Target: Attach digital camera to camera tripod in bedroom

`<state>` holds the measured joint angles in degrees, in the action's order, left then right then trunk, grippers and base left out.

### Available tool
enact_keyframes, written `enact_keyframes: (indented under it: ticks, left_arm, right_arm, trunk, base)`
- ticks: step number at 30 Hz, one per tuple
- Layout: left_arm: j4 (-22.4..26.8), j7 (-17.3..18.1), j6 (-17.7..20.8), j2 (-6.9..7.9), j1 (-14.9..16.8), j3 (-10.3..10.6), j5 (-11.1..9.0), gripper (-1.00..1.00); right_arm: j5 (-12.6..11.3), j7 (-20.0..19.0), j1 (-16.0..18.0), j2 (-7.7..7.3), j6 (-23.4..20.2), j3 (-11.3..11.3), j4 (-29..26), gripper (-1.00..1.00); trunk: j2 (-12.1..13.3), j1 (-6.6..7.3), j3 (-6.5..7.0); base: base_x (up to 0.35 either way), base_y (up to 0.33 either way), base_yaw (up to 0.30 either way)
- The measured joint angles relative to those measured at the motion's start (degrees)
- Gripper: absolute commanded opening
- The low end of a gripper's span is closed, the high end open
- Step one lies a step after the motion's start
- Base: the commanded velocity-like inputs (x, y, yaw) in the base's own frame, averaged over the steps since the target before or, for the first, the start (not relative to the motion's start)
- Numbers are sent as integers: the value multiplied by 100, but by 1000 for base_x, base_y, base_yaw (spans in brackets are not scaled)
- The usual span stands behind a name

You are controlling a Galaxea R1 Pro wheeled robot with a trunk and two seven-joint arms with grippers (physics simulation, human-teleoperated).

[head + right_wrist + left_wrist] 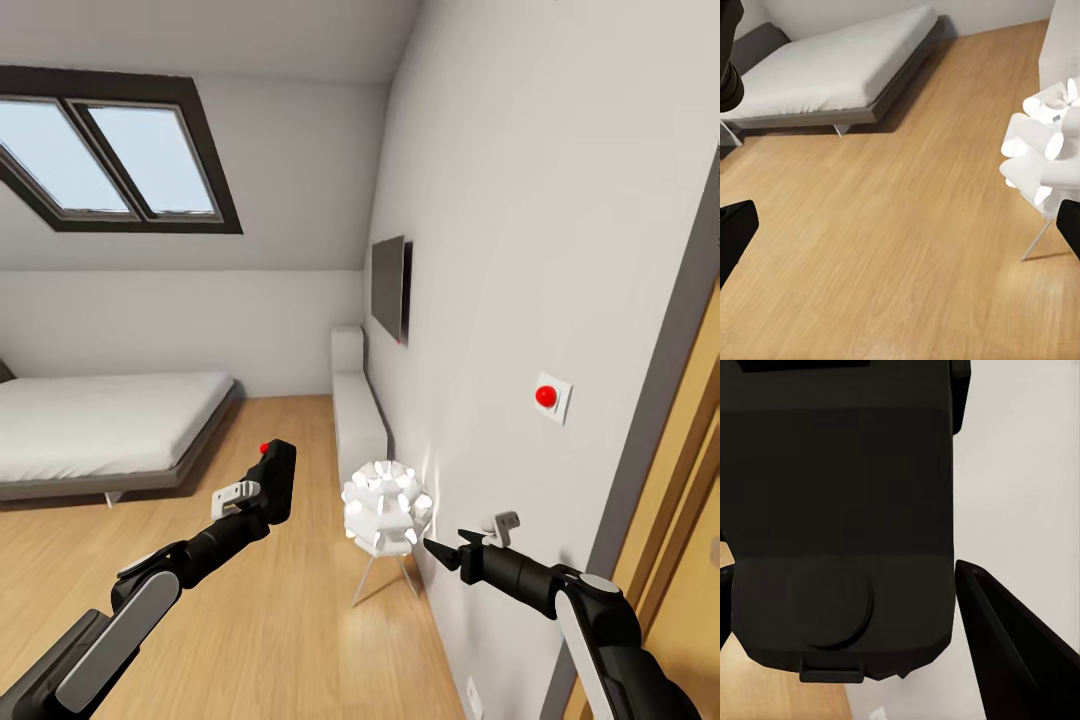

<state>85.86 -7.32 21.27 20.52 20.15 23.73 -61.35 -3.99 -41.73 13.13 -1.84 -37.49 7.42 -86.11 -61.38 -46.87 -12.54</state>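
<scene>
Left wrist view has the digital camera (840, 510) pressed close against the lens, its dark body between the left fingers (1020, 660), one showing as a black wedge at the lower right of the frame; the left gripper (262, 492) is clamped on it. In the head view the camera sits just left of the frame's centre, standing upright above the wrist with its red button on top. It looks like a small, rigid, fairly light thing with smooth hard sides, so I would judge it apt to slip or twist if the squeeze loosens; the flat body sides are the right place to hold, keeping off the lens and leaving the underside free for mounting. The right gripper (440, 552) points forward at the lower right of the head view; its fingers look spread and empty in the right wrist view, where dark tips sit at the two lower edges of the frame. Farther out lie the wood floor (290, 640), a white spiky lamp (387, 508) on thin legs by the wall, a grey bed (100, 425) at the left, a skylight at upper left and a dark panel on the right wall. Where the camera tripod stands I cannot tell.
</scene>
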Motion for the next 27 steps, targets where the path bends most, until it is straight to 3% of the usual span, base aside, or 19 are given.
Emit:
enact_keyframes:
  ticks: [27]
  left_arm:
    - [0,0,0,-6,0,8,0,-100]
  right_arm:
    - [0,0,-1,0,0,0,0,100]
  trunk:
    - [1084,594,486]
  base:
    - [0,0,0]
